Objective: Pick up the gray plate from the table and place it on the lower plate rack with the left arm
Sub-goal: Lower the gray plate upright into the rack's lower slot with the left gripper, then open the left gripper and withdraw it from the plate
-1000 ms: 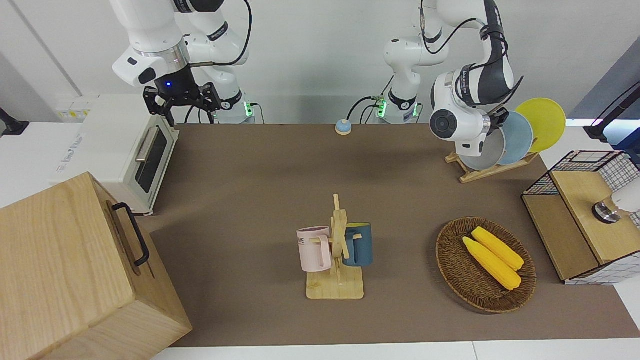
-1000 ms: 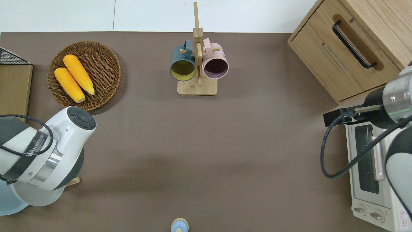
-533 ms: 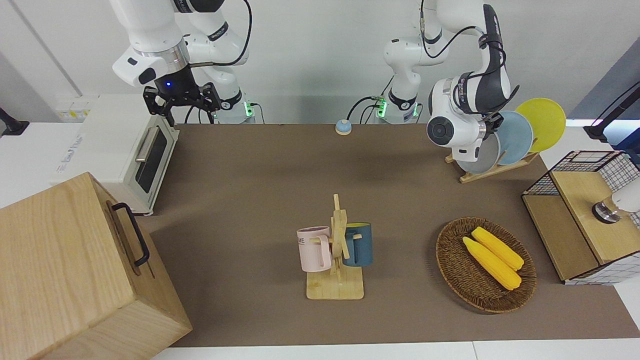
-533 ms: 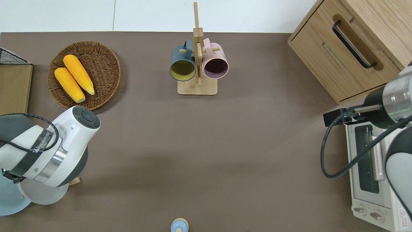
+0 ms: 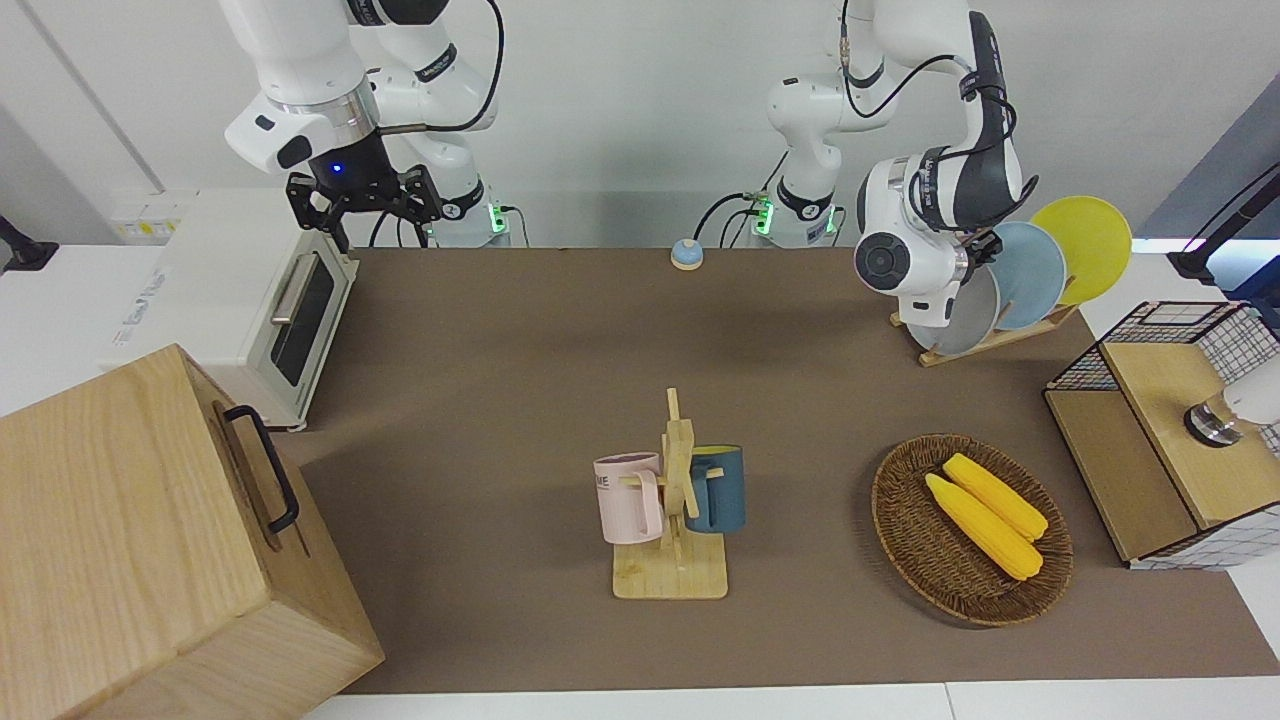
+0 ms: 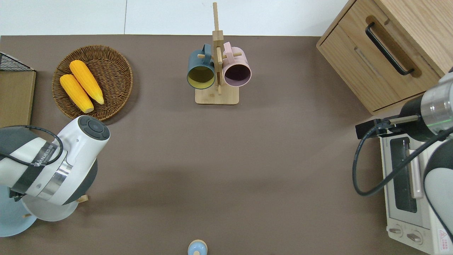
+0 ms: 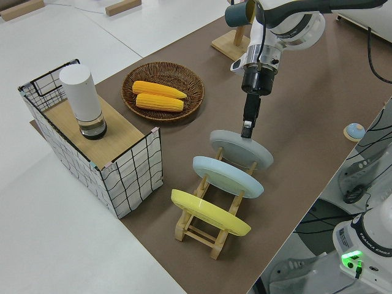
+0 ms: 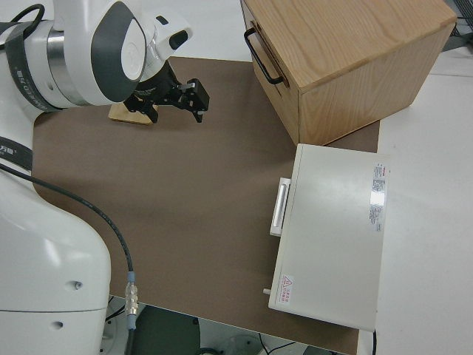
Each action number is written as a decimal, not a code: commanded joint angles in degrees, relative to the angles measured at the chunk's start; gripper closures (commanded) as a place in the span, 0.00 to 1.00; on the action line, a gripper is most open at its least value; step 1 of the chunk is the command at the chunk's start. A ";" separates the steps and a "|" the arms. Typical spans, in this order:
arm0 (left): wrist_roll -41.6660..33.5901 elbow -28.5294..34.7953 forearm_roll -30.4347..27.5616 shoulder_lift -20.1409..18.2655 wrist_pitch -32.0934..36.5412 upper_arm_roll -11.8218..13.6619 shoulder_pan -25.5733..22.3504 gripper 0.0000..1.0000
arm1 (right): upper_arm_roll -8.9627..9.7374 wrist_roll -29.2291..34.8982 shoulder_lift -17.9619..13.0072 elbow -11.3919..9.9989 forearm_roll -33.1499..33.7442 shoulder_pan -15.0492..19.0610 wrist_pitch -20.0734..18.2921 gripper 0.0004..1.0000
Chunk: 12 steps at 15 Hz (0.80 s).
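Left tool tilted well away from straight down, opened at the upper rim of the gray plate — edge hold released, the plate on its slant. Plate seated in the end slot of the lower plate rack, nearest the middle of the counter, beside the light blue plate and the yellow plate (all three leaning alike between pegs). Placement judged nearly finished — only the backing away left. Right arm parked.
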State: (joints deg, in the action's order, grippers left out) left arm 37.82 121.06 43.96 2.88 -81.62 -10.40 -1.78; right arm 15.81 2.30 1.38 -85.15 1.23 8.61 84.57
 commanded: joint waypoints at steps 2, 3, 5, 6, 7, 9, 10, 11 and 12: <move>-0.29 -4.06 -7.11 -0.42 -1.88 0.99 0.20 0.01 | 0.98 0.69 -0.15 0.51 0.08 1.06 -0.81 0.02; -0.29 -5.56 -9.31 -0.42 -1.88 1.25 0.20 0.01 | 0.98 0.69 -0.15 0.51 0.08 1.06 -0.81 0.02; -0.38 -8.55 -14.05 -0.68 -2.05 1.78 0.11 0.02 | 0.98 0.69 -0.15 0.51 0.08 1.06 -0.81 0.02; -0.47 -9.52 -15.99 -1.03 -2.32 2.30 0.11 0.02 | 0.98 0.69 -0.15 0.51 0.08 1.06 -0.81 0.02; -1.08 -10.40 -17.66 -1.12 -2.58 2.66 0.02 0.02 | 0.98 0.69 -0.15 0.51 0.08 1.06 -0.81 0.02; -3.27 -12.51 -20.74 -1.73 -2.50 3.10 0.02 0.02 | 0.98 0.69 -0.15 0.51 0.08 1.06 -0.81 0.02; -3.89 -12.95 -23.02 -2.52 -2.49 4.23 0.11 0.02 | 0.98 0.69 -0.07 0.51 0.08 1.06 -0.81 0.02; -4.77 -13.91 -25.48 -3.66 -2.49 6.07 0.29 0.02 | 0.98 0.69 -0.07 0.51 0.08 1.06 -0.81 0.02; -6.69 -15.40 -28.81 -4.11 -2.41 7.92 0.37 0.02 | 0.98 0.69 -0.07 0.51 0.08 1.06 -0.72 0.02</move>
State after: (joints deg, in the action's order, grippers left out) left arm 35.52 108.37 22.28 1.23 -83.64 -6.98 -1.80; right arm 15.81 2.30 1.38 -85.15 1.23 8.61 84.57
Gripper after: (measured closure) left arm 0.013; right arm 0.013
